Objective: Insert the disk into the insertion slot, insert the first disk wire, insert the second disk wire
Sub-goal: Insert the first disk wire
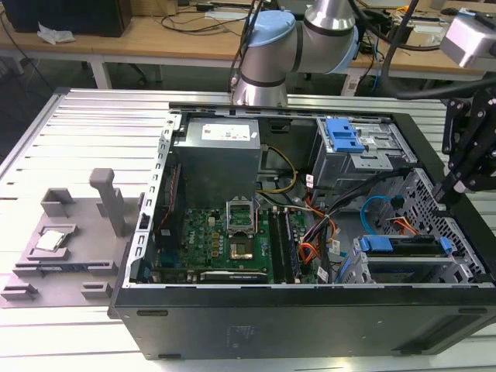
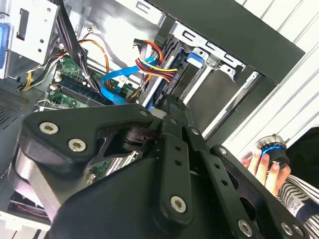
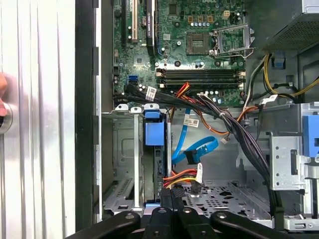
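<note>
Ribbed metal tabletop (image 1: 93, 132) carrying an open black computer case (image 1: 310, 333) laid on its side, with workbenches behind. In the first wrist view, the black end effector (image 3: 172, 195) hovers above the edge of the case. Its two fingers are drawn together, with nothing visibly pinched between them.

Directly ahead of its tips sits the disk (image 3: 155, 149), already housed in the insertion slot (image 3: 124, 164) of the grey perforated drive cage. The disk shows edge-on. Its long axis runs straight away from the end effector, with the bright blue carrier grip at the far end and the connector end nearest the fingertips.

A red, yellow and black wire bundle (image 3: 180, 177) arrives at that near end. Its plug is down inside the case, well clear of the fingertips. The second disk wire (image 3: 199, 149), thin and light blue, curls in a loop a little further off to one side of the end effector.

The step in hand looks like seating the first disk wire. To do it well, the push should go along the disk's long axis, square to the connector edge. The plug's keying should be matched and loose wires kept clear of the tips. A skewed push could bend the plug or shift the disk.

A person's hand (image 2: 260, 169) rests on a knob outside the case, well apart from the end effector.
</note>
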{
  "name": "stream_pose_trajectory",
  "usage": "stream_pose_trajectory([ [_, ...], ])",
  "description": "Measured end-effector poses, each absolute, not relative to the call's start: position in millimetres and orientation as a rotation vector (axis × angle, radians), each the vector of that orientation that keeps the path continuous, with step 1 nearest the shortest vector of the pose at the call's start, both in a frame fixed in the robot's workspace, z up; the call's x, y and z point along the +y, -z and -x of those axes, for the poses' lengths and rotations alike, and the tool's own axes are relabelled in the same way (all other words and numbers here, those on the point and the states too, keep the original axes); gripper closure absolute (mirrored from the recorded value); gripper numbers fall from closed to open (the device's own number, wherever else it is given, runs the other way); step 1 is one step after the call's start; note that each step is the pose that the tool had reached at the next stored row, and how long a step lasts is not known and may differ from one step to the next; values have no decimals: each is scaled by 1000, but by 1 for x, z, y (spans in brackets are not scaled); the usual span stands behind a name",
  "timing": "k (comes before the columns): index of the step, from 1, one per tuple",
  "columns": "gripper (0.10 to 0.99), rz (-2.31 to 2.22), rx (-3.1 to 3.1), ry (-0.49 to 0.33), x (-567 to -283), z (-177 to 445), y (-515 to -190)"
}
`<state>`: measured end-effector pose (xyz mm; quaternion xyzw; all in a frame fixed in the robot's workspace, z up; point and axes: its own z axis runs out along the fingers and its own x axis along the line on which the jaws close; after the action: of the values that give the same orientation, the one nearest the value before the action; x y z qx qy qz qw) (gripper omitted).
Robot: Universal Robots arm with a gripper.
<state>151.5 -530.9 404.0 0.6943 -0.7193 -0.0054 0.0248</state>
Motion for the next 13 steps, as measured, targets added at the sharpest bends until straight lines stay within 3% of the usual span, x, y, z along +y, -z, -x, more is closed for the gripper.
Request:
stream_pose_trajectory([
  [13,980,-2148,-2225,17,-531,-152,-411],
])
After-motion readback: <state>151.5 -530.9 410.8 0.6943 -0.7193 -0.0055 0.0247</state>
